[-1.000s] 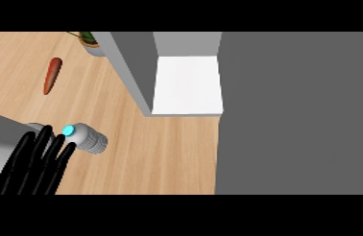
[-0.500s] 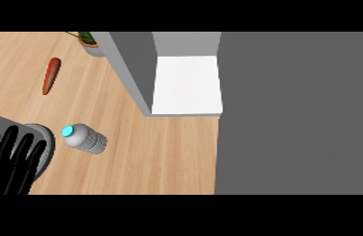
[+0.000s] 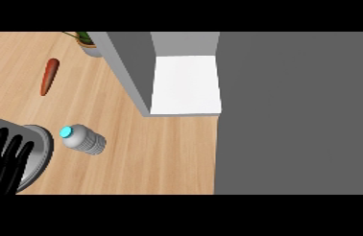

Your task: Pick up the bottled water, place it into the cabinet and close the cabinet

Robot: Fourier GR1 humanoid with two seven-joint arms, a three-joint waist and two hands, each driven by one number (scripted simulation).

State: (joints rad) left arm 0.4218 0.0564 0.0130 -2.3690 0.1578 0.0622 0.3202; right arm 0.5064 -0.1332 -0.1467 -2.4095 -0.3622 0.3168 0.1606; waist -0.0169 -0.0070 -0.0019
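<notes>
The bottled water (image 3: 85, 140) stands upright on the wooden counter (image 3: 163, 153), its cyan cap on top. My left hand (image 3: 14, 158) shows at the lower left edge with its black fingers straight and apart. It is open, holds nothing, and sits a short way left of the bottle without touching it. The cabinet (image 3: 186, 84) stands open above and to the right of the bottle, with its white floor bare. My right hand does not show.
A grey rounded shape (image 3: 41, 148) lies behind my left fingers; I cannot tell what it is. An orange carrot (image 3: 49, 76) lies at the far left, a potted plant (image 3: 86, 41) beyond it. A wide grey panel (image 3: 287, 112) fills the right side.
My left hand has drawn back to the left and down, away from the bottle's cap. The bottle has stayed where it stood.
</notes>
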